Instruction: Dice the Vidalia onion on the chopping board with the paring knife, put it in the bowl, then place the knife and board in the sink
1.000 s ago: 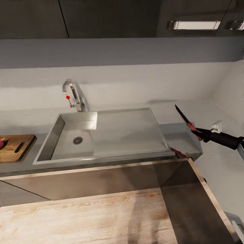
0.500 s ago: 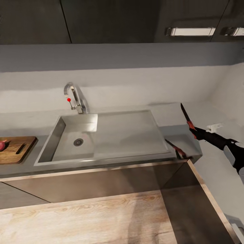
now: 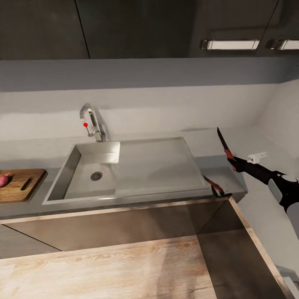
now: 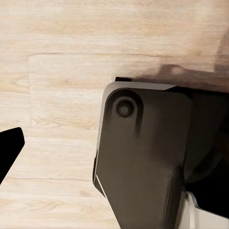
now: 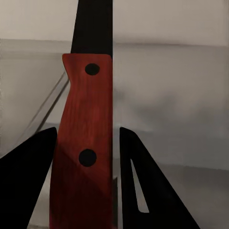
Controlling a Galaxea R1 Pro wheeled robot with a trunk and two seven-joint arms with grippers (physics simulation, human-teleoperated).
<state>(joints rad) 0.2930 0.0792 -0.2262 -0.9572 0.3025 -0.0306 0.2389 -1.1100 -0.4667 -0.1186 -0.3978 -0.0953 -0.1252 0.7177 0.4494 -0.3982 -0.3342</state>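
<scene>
My right gripper (image 3: 235, 162) is shut on the paring knife (image 3: 226, 151), over the grey countertop (image 3: 216, 145) just right of the sink (image 3: 158, 164). The dark blade points up and away. In the right wrist view the reddish-brown handle of the paring knife (image 5: 86, 143) sits between the two dark fingers (image 5: 28, 171). The chopping board (image 3: 20, 185) lies at the far left edge with a reddish onion on it. In the left wrist view one dark fingertip (image 4: 9, 150) shows over pale wooden floor.
The sink's basin has a drain (image 3: 96, 176) at its left and a flat drainer at its right. A faucet (image 3: 92, 122) stands behind the basin. Dark wall cabinets (image 3: 137, 25) hang above. Below the counter front is wooden floor (image 3: 104, 270).
The head view has shifted, so the scene sits a little lower. The right arm has brought the knife slightly left toward the sink, and the blade now stands more upright.
</scene>
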